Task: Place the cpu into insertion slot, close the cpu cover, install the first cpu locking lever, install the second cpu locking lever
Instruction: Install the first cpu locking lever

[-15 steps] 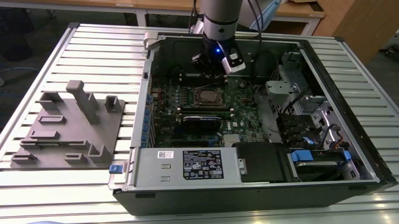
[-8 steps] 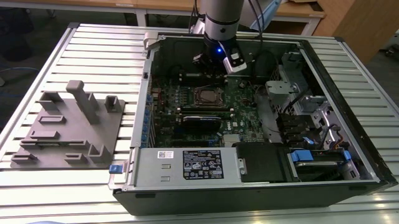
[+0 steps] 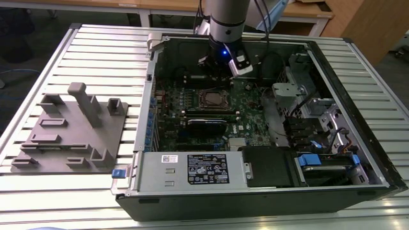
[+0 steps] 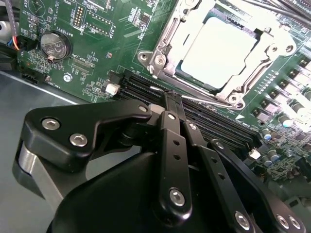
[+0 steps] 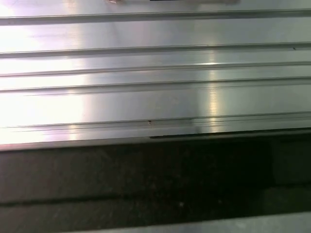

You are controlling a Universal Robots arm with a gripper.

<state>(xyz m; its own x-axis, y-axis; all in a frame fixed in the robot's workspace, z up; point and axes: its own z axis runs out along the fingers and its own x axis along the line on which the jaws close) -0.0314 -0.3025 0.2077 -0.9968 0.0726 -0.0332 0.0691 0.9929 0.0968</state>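
In the exterior view, an open computer case (image 3: pixel 255 208) lying on a slatted metal table (image 3: pixel 96 52), and the arm (image 3: pixel 227 24) reaching from above into the far half of the case, over the green motherboard (image 3: pixel 252 120). At the exterior view's left of the case, on the same table, a grey moulded fixture (image 3: pixel 70 139), well apart from the arm. Inside the case, near the front wall, a metal box with a printed label (image 3: pixel 191 167). Between this box and the arm, a long black card (image 3: pixel 208 122) standing on the board.

In the second wrist view, the gripper (image 4: pixel 171 97) narrow: black fingers (image 4: pixel 167 141) pressed one against the other at the tips, with nothing visible between them. Tips low over the long black memory slots (image 4: pixel 223 124), just beside one edge of the cpu cover (image 4: pixel 167 36), not on the chip.

Already seated in the insertion slot (image 4: pixel 197 81), the cpu (image 4: pixel 218 48), dull silver top facing up. Lying flat over it, the cpu cover, with the cut-out centre leaving the top of the chip bare. Along the edge nearest to the fingertips, a thin metal rod (image 4: pixel 209 101), perhaps one of the locking levers; hard to tell whether hooked down or not.

In the first wrist view, bright slats of the table (image 5: pixel 155 73) and beside them a dark band (image 5: pixel 146 179).
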